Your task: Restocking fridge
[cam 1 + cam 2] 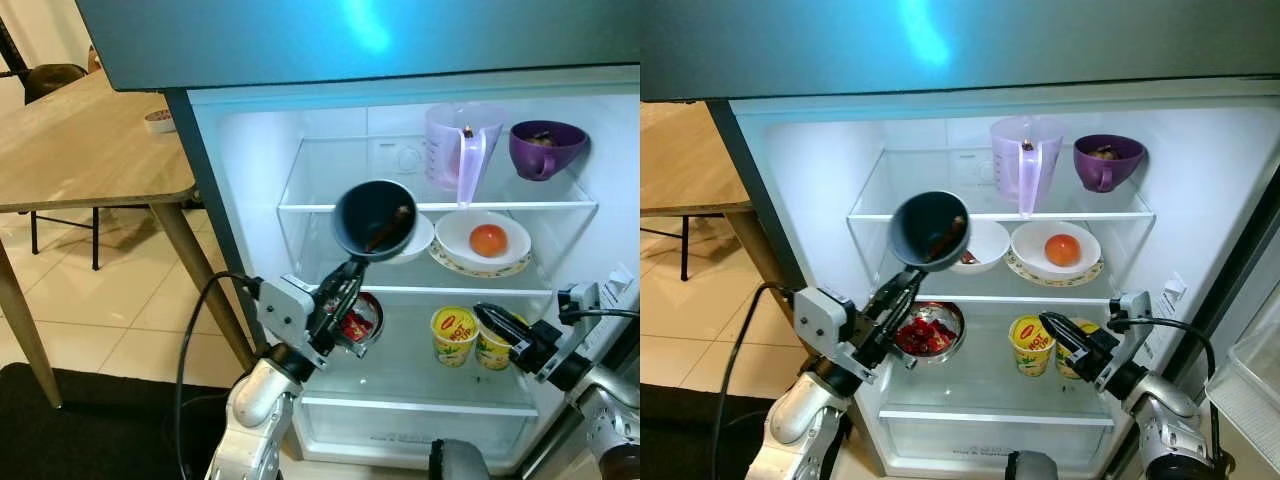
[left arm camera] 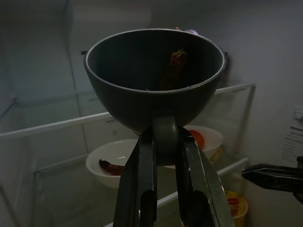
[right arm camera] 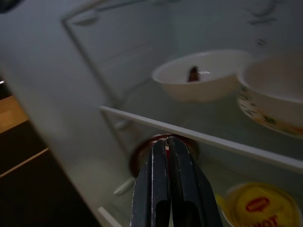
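Left claw [image 2: 163, 189] clamped on dark cup [image 1: 374, 220] handle, raised before fridge shelf [image 1: 520, 206]. Brown contents murky. Right claw [image 3: 166, 189] clenched, bare, beside yellow tubs [image 1: 453, 334].

Left gripper [image 1: 343, 285] raised, jaws clamped, right gripper [image 1: 1060, 330] low, extended forward, jaws closed

We see a wooden dining table [image 1: 70, 150] off to the left, its pale plank top on angled wooden legs. Under it runs a glossy cream tiled floor [image 1: 120, 310], catching soft reflections. A dark mat [image 1: 90, 425] lies on the tiles nearest us. Behind the table we catch a dark chair [image 1: 45, 78] against a pale wall [image 1: 45, 30]. Bright white light fills the inside of the fridge.
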Tool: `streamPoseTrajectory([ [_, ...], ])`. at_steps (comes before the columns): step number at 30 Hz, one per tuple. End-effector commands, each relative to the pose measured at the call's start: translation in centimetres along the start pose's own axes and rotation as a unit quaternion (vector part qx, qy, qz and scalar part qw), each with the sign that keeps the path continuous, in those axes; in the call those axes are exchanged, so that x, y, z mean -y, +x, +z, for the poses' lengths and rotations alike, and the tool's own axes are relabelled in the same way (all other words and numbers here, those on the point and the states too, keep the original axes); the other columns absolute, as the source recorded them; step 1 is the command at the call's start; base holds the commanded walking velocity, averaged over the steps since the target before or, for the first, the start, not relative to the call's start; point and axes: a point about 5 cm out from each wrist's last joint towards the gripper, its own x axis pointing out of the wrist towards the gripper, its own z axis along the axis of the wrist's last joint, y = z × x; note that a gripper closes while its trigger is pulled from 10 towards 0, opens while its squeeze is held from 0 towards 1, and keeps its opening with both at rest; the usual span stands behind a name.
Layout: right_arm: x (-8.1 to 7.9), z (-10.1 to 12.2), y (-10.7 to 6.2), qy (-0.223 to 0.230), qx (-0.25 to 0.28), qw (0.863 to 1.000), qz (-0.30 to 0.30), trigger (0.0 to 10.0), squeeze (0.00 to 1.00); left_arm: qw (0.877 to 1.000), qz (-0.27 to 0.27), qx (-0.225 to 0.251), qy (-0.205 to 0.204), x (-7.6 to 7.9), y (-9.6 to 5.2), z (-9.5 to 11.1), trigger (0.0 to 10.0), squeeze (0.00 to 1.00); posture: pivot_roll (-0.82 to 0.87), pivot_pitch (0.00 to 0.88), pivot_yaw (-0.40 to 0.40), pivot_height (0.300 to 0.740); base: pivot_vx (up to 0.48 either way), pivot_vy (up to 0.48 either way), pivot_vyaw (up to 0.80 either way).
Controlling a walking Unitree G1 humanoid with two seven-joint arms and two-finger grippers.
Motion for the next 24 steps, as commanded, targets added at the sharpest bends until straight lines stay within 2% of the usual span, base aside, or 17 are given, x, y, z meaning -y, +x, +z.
streamPoseTrajectory([
  [1, -0.8, 0.4, 0.0, -0.003, 0.003, 0.999, 0.045, 10.0, 0.00, 1.000, 0.010, 0.003, -0.005, -0.3, -0.2, 0.6, 10.0, 0.00, -0.05, 0.000, 0.068, 0.485, 0.000, 0.000, 0.00],
  [5, -1.9, 0.4, 0.2, -0.004, -0.003, 0.996, 0.092, 10.0, 0.00, 1.000, 0.019, 0.004, -0.007, -0.6, -0.1, 0.9, 10.0, 0.00, -0.05, 0.000, 0.068, 0.485, 0.000, 0.000, 0.00],
  [7, -3.1, 0.5, 0.7, -0.009, -0.009, 0.990, 0.139, 10.0, 0.00, 0.999, 0.030, 0.006, -0.009, -1.0, 0.0, 1.2, 10.0, 0.00, -0.05, 0.000, 0.068, 0.485, 0.000, 0.000, 0.00],
  [8, -3.1, 0.5, 0.7, -0.009, -0.009, 0.990, 0.139, 10.0, 0.00, 0.999, 0.030, 0.006, -0.009, -1.0, 0.0, 1.2, 10.0, 0.00, -0.05, 0.000, 0.068, 0.485, 0.000, 0.000, 0.00],
  [11, -4.6, 1.4, 1.6, -0.018, 0.003, 0.983, 0.182, 10.0, 0.00, 0.999, 0.048, 0.007, -0.014, -1.3, 0.2, 1.9, 10.0, 0.00, -0.05, 0.000, 0.070, 0.485, 0.000, 0.000, 0.00],
  [18, -5.7, 2.1, 2.6, -0.013, 0.024, 0.978, 0.205, 10.0, 0.00, 0.998, 0.060, 0.010, -0.016, -1.4, 0.4, 2.4, 10.0, 0.00, -0.05, 0.000, 0.070, 0.485, 0.000, 0.000, 0.00],
  [21, -5.9, 3.7, 4.2, -0.035, 0.049, 0.981, 0.185, 10.0, 0.00, 0.996, 0.090, 0.014, -0.019, -2.5, 1.0, 2.9, 10.0, 0.00, -0.05, 0.000, 0.068, 0.485, 0.000, 0.000, 0.00],
  [24, -5.7, 4.2, 4.7, -0.053, 0.049, 0.983, 0.169, 10.0, 0.00, 0.994, 0.104, 0.016, -0.015, -3.1, 1.5, 3.0, 10.0, 0.00, -0.05, 0.000, 0.068, 0.485, 0.000, 0.000, 0.00],
])
